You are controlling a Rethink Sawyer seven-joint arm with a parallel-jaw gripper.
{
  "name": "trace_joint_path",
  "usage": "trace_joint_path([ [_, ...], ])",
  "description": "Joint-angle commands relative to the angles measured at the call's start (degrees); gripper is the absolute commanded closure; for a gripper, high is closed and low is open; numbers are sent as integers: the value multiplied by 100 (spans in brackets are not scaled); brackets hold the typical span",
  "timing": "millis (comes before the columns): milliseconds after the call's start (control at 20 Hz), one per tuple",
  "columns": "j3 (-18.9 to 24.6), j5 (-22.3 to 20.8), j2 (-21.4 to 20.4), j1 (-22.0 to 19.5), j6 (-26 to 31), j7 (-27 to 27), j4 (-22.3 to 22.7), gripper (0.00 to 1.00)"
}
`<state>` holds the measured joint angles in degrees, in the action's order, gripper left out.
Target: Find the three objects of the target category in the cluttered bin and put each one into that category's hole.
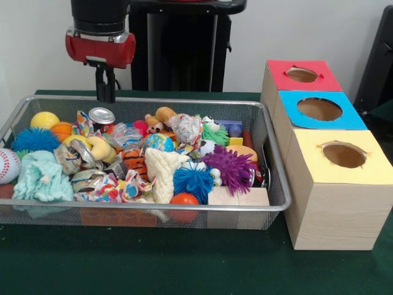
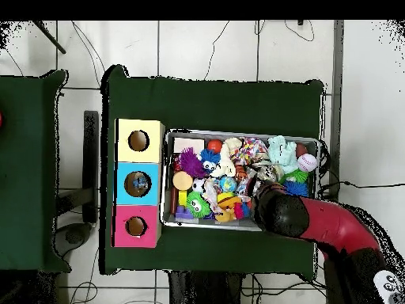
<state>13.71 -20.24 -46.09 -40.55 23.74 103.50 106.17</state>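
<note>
The wire mesh bin (image 1: 153, 208) is full of mixed toys. Crumpled see-through plastic bottles with colourful labels lie among them: one at the back middle (image 1: 186, 128), one left of centre (image 1: 124, 136), and one near the front left (image 1: 101, 186). A silver can (image 1: 101, 115) stands at the back left. My gripper (image 1: 105, 97) hangs just above the bin's far rim at the left, behind the can, holding nothing. In the overhead view my red arm (image 2: 316, 222) covers the bin's (image 2: 237, 133) near right corner and hides the gripper.
Three wooden boxes with round holes stand in a row beside the bin: red top (image 1: 274, 75), blue top (image 1: 288, 112), yellow top (image 1: 374, 169). Soft toys, spiky balls (image 1: 230, 167), a baseball (image 1: 7, 165) and wooden blocks (image 1: 236, 196) fill the bin.
</note>
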Motion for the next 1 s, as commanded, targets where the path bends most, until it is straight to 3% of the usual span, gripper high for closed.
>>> trace_joint_path([
  [50,376,198,-6,19,-48,400,414,100],
  [100,371,188,11,15,-108,405,432,100],
  [150,349,191,29,26,-152,423,433,0],
  [600,-311,-210,255,356,-185,557,133,0],
  [1000,-174,-334,1071,123,-655,239,-370,0],
])
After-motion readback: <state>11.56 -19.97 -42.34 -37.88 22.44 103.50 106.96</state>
